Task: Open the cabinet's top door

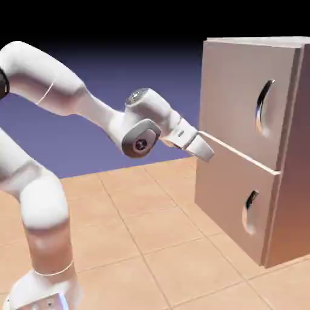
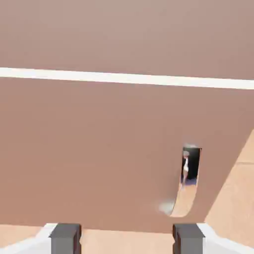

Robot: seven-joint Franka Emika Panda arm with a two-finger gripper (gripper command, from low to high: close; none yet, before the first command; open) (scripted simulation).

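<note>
Looking along my gripper point(image 2: 127, 238), I see its jaws standing apart with nothing between them, the two grey fingertips point(image 2: 65, 237) framing bare floor tile. Straight ahead is the cabinet point(image 1: 290, 200), close but not touched in the exterior view. The white seam point(image 2: 124, 78) between the panels runs above my fingers in the hand view; the lower panel point(image 2: 99, 149) fills most of it. The top door point(image 1: 242, 97) sits shut, up and beyond the gripper, its handle point(image 1: 264, 104) well apart from it.

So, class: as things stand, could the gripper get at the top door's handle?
Probably yes: the open gripper faces the cabinet with nothing between, but sits lower than the top door's handle, so must rise.
</note>
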